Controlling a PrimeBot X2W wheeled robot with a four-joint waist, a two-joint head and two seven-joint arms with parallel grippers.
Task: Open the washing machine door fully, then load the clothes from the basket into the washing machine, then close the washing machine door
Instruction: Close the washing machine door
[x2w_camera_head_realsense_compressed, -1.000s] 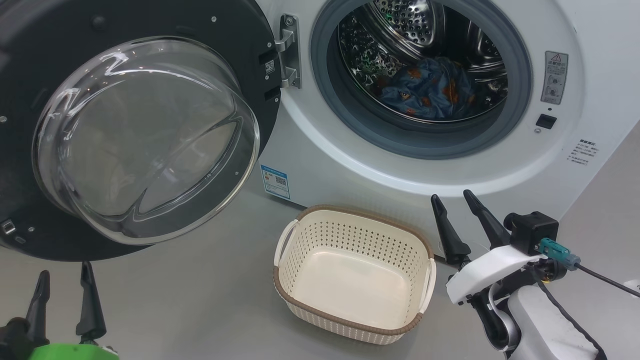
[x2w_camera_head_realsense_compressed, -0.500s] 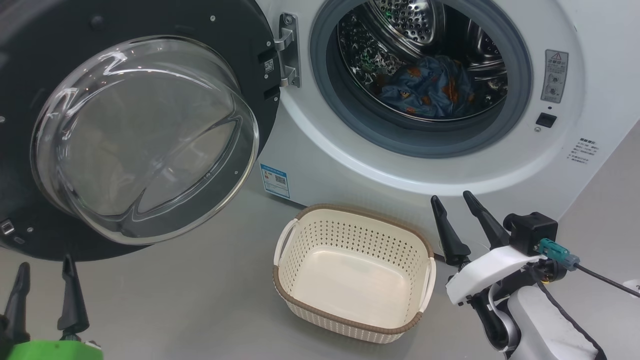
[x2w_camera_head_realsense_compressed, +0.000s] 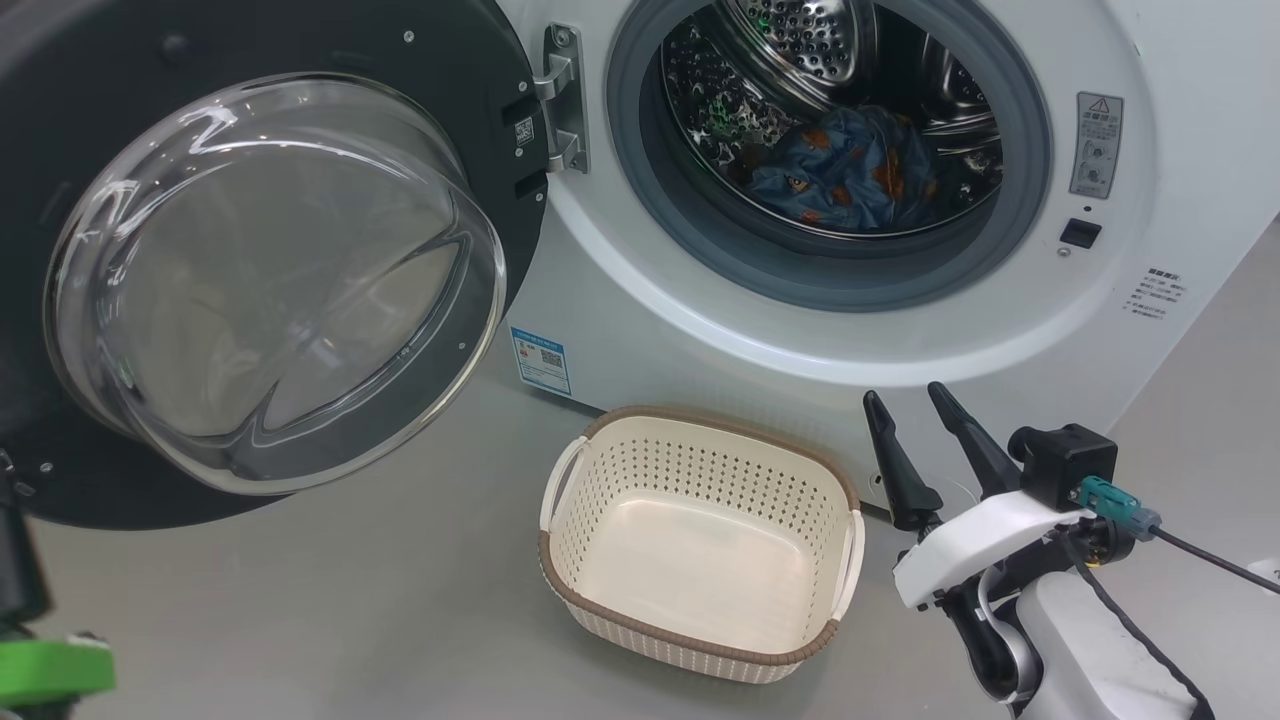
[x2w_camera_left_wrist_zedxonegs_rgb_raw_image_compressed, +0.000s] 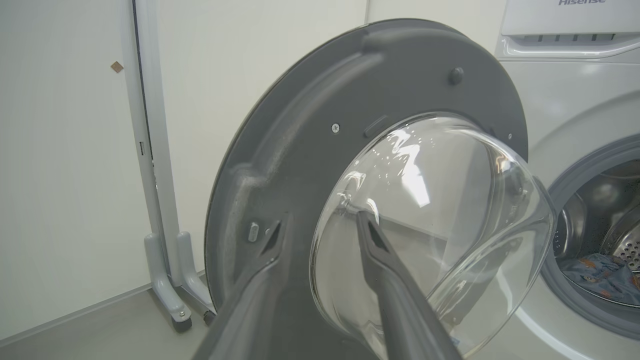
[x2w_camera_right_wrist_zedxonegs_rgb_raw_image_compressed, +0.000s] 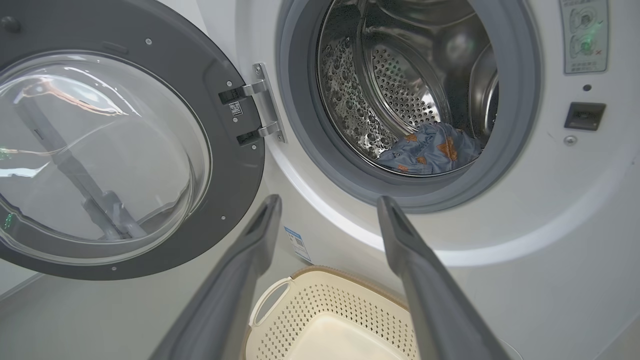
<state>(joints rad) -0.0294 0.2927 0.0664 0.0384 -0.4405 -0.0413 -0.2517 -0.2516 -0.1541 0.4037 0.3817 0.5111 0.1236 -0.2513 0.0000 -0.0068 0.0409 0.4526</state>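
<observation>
The washing machine door (x2w_camera_head_realsense_compressed: 270, 280) hangs wide open at the left, its glass bowl facing me. The white washing machine (x2w_camera_head_realsense_compressed: 760, 350) shows its steel drum, and the blue printed clothes (x2w_camera_head_realsense_compressed: 850, 170) lie inside it. On the floor in front of the machine sits the basket (x2w_camera_head_realsense_compressed: 700, 465), with nothing in it. My right gripper (x2w_camera_head_realsense_compressed: 903, 393) stands open just right of the basket, pointing at the drum opening. Its wrist view shows the clothes (x2w_camera_right_wrist_zedxonegs_rgb_raw_image_compressed: 430, 150) and the basket (x2w_camera_right_wrist_zedxonegs_rgb_raw_image_compressed: 325, 310) below. My left gripper (x2w_camera_left_wrist_zedxonegs_rgb_raw_image_compressed: 320, 227) points at the door's inner face (x2w_camera_left_wrist_zedxonegs_rgb_raw_image_compressed: 300, 125), fingers apart and holding nothing.
Grey floor spreads around the basket. A blue label (x2w_camera_head_realsense_compressed: 540, 360) sits low on the machine's front. Behind the door, a pale wall and a white stand with feet (x2w_camera_left_wrist_zedxonegs_rgb_raw_image_compressed: 170, 290). A cable (x2w_camera_head_realsense_compressed: 1200, 560) trails from my right wrist.
My left gripper has moved left and up to the edge of the head view. The camera has shifted slightly. The right arm, basket and clothes have stayed put.
</observation>
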